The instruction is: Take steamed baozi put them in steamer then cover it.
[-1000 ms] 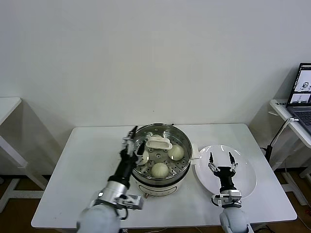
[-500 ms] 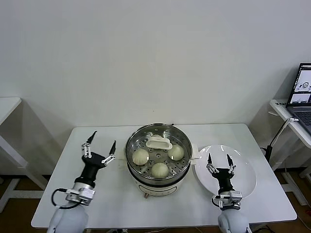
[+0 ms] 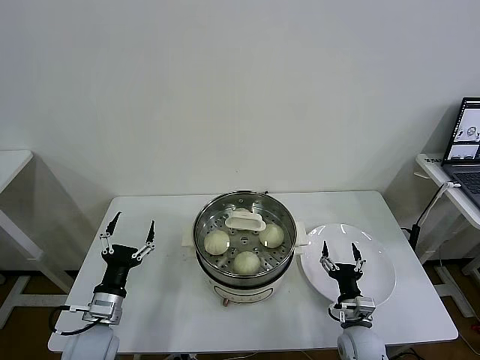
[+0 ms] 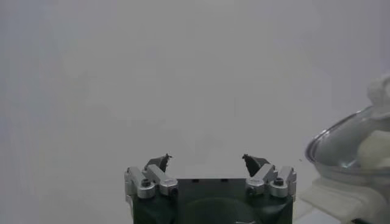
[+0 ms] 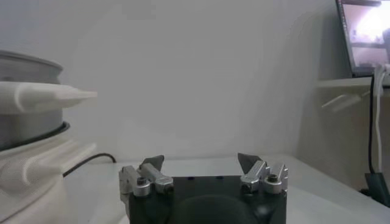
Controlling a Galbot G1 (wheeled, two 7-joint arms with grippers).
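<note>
The steamer point(image 3: 225, 289) stands mid-table with the clear glass cover point(image 3: 217, 212) on it, its cream handle point(image 3: 245, 220) on top. Three baozi point(image 3: 217, 241) show through the glass; a fourth is hidden, likely under the handle. My left gripper point(image 3: 127, 236) is open and empty, held above the table well left of the steamer. Its wrist view point(image 4: 206, 159) shows the covered steamer point(image 4: 347, 152) off to one side. My right gripper point(image 3: 343, 253) is open and empty above the white plate point(image 3: 379, 289). Its wrist view point(image 5: 200, 159) shows the steamer's side point(image 5: 24, 128).
The white plate to the right of the steamer holds nothing. A power cord point(image 5: 91, 161) runs from the steamer base. A side table with a laptop point(image 3: 465, 150) stands at the far right, another table edge point(image 3: 11, 169) at the far left.
My left gripper has drawn back from the steamer's left rim, leftward and towards the table's front, open. The right gripper has sunk slightly. The cover stays on the steamer.
</note>
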